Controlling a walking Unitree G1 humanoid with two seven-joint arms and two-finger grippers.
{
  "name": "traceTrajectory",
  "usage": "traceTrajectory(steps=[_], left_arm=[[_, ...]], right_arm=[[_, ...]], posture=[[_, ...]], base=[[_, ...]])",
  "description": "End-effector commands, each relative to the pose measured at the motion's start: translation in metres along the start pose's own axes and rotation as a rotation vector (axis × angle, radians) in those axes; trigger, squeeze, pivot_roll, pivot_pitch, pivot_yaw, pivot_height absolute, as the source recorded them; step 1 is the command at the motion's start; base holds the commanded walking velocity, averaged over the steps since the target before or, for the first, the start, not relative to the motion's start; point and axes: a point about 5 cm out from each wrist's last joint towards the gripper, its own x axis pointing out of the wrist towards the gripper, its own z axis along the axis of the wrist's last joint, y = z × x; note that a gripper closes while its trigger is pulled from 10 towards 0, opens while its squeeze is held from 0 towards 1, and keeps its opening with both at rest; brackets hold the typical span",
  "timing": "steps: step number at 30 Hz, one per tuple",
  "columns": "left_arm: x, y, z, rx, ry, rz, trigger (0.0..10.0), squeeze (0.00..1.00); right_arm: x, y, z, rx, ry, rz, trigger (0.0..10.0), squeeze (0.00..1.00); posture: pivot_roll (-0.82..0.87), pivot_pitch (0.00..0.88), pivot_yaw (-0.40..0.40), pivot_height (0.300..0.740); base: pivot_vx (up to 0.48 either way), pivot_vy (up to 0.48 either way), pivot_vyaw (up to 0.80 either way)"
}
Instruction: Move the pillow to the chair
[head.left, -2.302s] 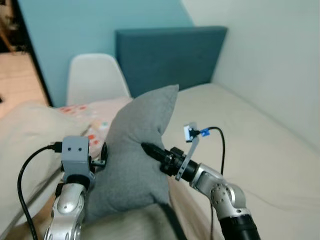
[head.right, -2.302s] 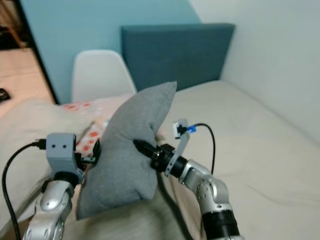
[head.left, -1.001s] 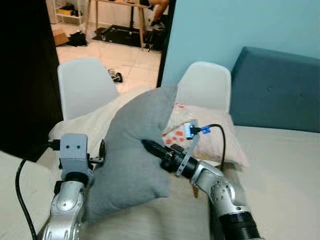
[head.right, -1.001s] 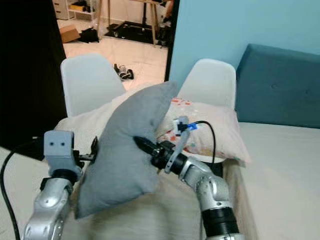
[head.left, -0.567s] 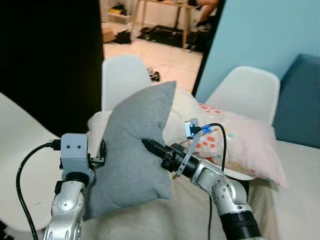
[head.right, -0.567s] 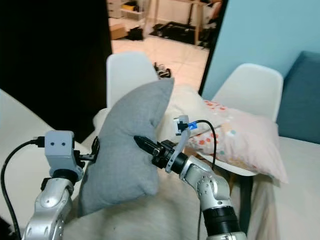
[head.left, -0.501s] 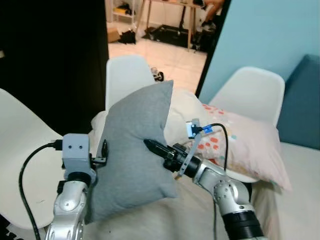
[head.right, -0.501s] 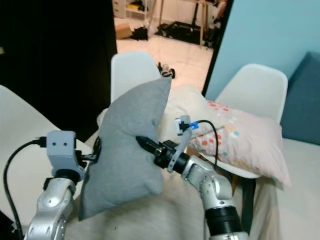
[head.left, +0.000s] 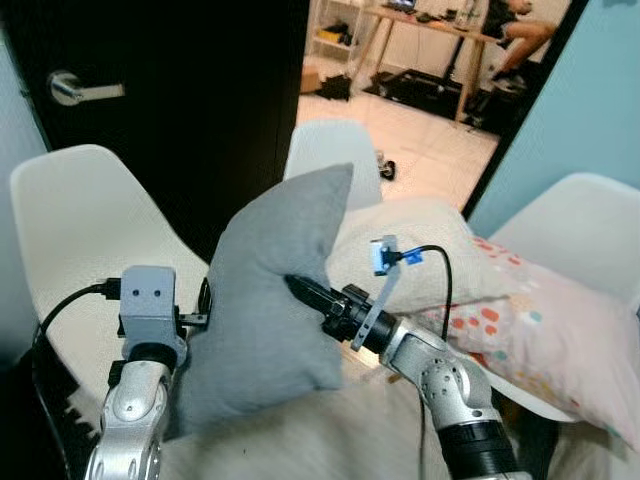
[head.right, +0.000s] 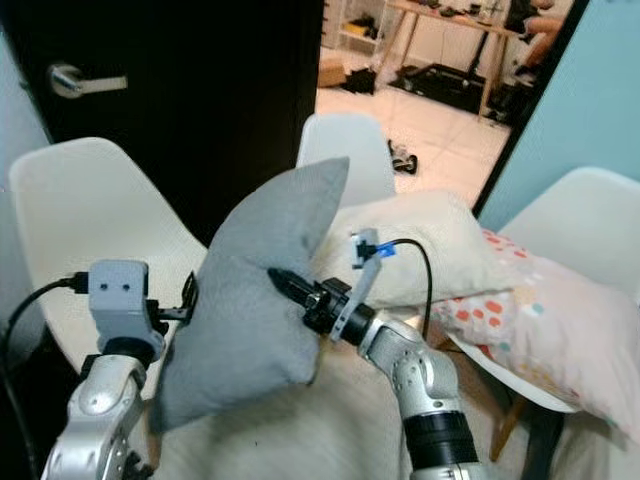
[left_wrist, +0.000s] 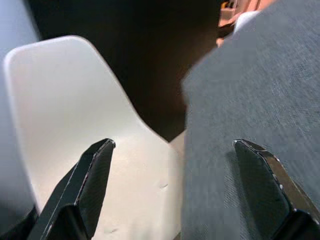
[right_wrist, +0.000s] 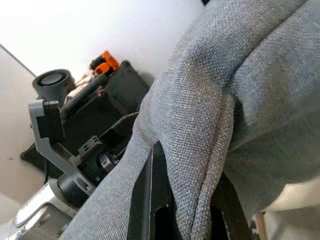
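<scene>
A grey pillow (head.left: 265, 300) hangs upright in front of me, held between my two arms. My right gripper (head.left: 296, 288) is shut on a fold of its fabric (right_wrist: 200, 150) at the pillow's right face. My left gripper (left_wrist: 175, 150) is open, its fingers (left_wrist: 92, 180) spread wide, with the pillow's left side resting against one of them. A bare white shell chair (head.left: 85, 215) stands just behind and left of the pillow, in front of a dark door.
A second white chair (head.left: 335, 150) stands farther back with a cream pillow (head.left: 420, 240) on it. At the right, a third white chair (head.left: 580, 215) carries a pink dotted pillow (head.left: 540, 330). The dark door (head.left: 180, 90) has a silver handle (head.left: 75, 88). Beyond it lies a tiled room.
The camera has swung left: the bed and blue headboard have left the picture, and the dark door and bare white chair have come in. The pillow stays held the same way.
</scene>
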Motion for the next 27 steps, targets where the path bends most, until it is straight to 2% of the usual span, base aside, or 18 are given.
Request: traceTrajectory(steps=[1, 14, 27], left_arm=[[0.0, -0.007, -0.002, -0.007, 0.017, -0.036, 10.0, 0.0], [0.0, -0.01, -0.004, -0.001, 0.028, -0.047, 10.0, 0.0], [-0.001, -0.019, -0.002, 0.038, 0.031, -0.127, 10.0, 0.0]], right_arm=[[-0.001, 0.004, 0.012, -0.033, -0.065, 0.038, 10.0, 0.0], [-0.001, 0.005, 0.011, -0.033, -0.062, 0.043, 10.0, 0.0], [0.0, 0.005, 0.011, -0.031, -0.065, 0.046, 10.0, 0.0]], posture=[[0.02, 0.0, -0.125, 0.709], [0.02, 0.0, -0.119, 0.709], [0.03, 0.0, -0.118, 0.709]], base=[[0.0, 0.0, 0.76], [0.0, 0.0, 0.76], [0.0, 0.0, 0.76]])
